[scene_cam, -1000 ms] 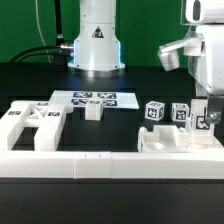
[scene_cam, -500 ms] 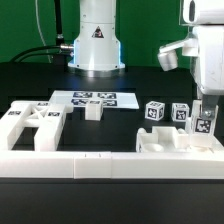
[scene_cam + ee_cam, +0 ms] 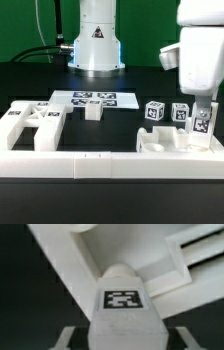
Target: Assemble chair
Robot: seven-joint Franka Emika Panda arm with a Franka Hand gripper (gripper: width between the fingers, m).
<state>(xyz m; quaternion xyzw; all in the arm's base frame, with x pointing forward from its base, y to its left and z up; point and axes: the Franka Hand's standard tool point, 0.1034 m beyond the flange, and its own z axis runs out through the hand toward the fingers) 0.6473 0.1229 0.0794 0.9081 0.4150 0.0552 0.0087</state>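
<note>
Now the jaws are narrower than a moment ago, and they hold a white chair leg [image 3: 201, 122] at the right of the frame, standing in a flat panel [image 3: 160, 143]. One leg cube [image 3: 154, 112] and a second leg cube [image 3: 180, 113] stand near it on the tabletop [image 3: 20, 85]. A big slotted panel [image 3: 30, 125] and a small block [image 3: 92, 111] lie at the left. All other parts look loose, so I think most of the building is left. The tags show only black-and-white squares, no words.
</note>
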